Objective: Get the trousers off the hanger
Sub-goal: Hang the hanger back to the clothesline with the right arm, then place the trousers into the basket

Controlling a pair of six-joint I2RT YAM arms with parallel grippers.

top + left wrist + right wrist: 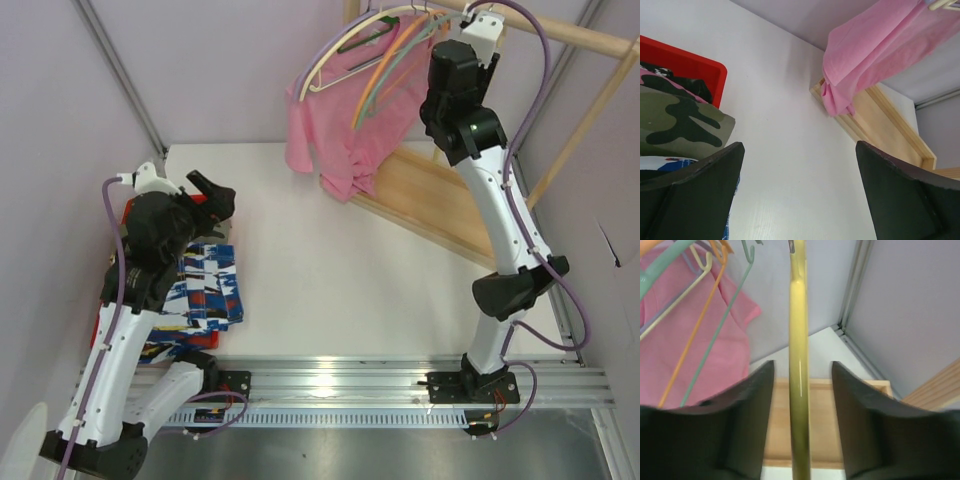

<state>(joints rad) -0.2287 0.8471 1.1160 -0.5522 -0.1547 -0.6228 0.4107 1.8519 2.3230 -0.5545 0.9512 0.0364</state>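
Several small trousers lie piled in a red bin (pixel 692 66) at the left: an olive camouflage pair (pixel 682 125), a pink-and-black pair (pixel 657 82) and a blue, white and red print pair (pixel 210 285). My left gripper (pixel 214 200) is open and empty just beyond the pile, over the white table (pixel 790 150). My right gripper (pixel 801 410) is raised at the rail, open, with its fingers (pixel 742 420) on either side of a bare yellow hanger (pixel 799 365), gaps on both sides. No trousers show on any hanger.
A plain pink T-shirt (pixel 340 125) hangs from the wooden rail (pixel 560 35), with bare cream, orange (pixel 695 340) and green (pixel 722 335) hangers beside it. The rack's wooden base (pixel 430 195) lies at the back right. Grey walls close in on the table.
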